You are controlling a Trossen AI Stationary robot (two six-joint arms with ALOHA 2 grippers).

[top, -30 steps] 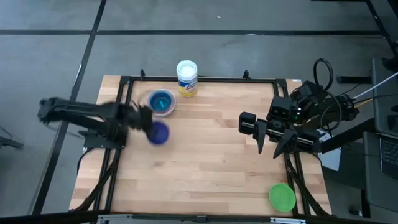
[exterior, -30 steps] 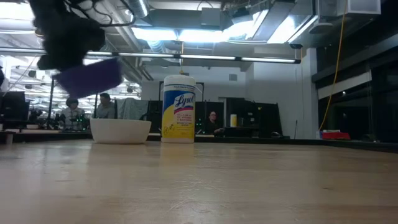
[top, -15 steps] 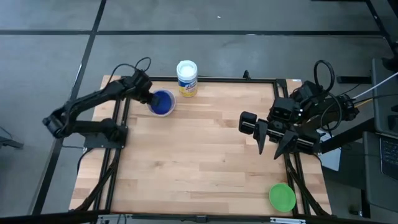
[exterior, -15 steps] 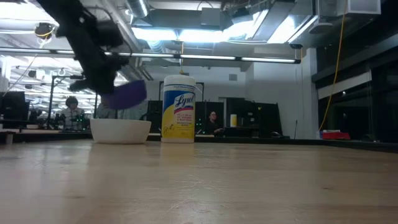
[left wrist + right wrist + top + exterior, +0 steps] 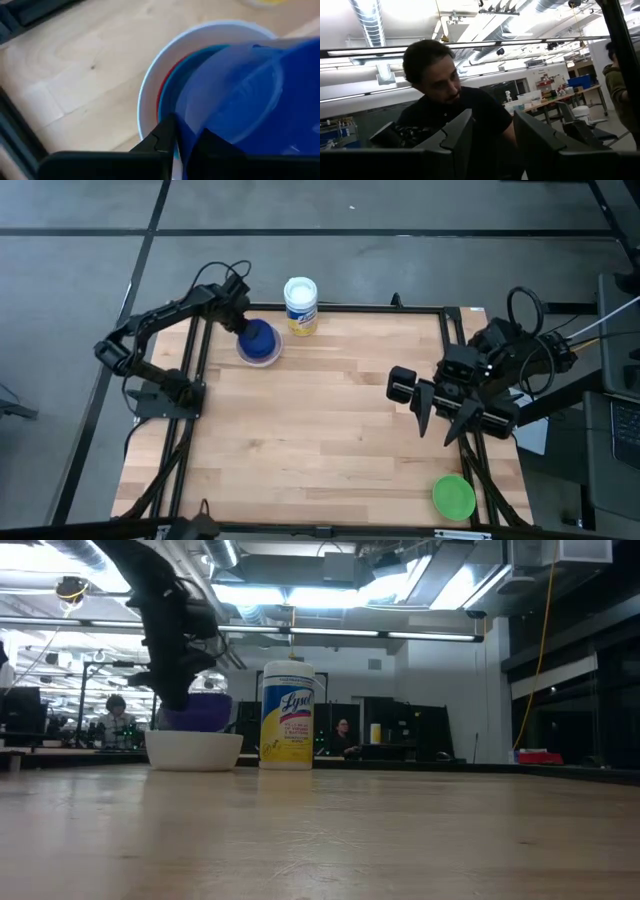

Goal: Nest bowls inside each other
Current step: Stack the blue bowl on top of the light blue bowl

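From above, the left gripper (image 5: 243, 323) is at the far left part of the table (image 5: 330, 430), directly over the stack of bowls (image 5: 262, 352). It pinches the rim of the dark blue bowl (image 5: 257, 338), which sits over the stack, just beside the Lysol canister (image 5: 300, 305). The green bowl (image 5: 453, 496) lies alone at the near right corner, well apart, and the right gripper (image 5: 441, 423) is the nearer one to it; that gripper hangs with its fingers spread and holds nothing.

From table height, the dark blue bowl (image 5: 195, 712) rests tilted in the white bowl (image 5: 194, 750). The canister (image 5: 287, 716) reads "Lysol".

In the left wrist view, the fingers (image 5: 162, 142) clamp the blue bowl's (image 5: 250, 100) wall. I judge it not fully seated; red (image 5: 165, 85) and teal rims show below it.

The right wrist view shows two people and the lab beyond the table.
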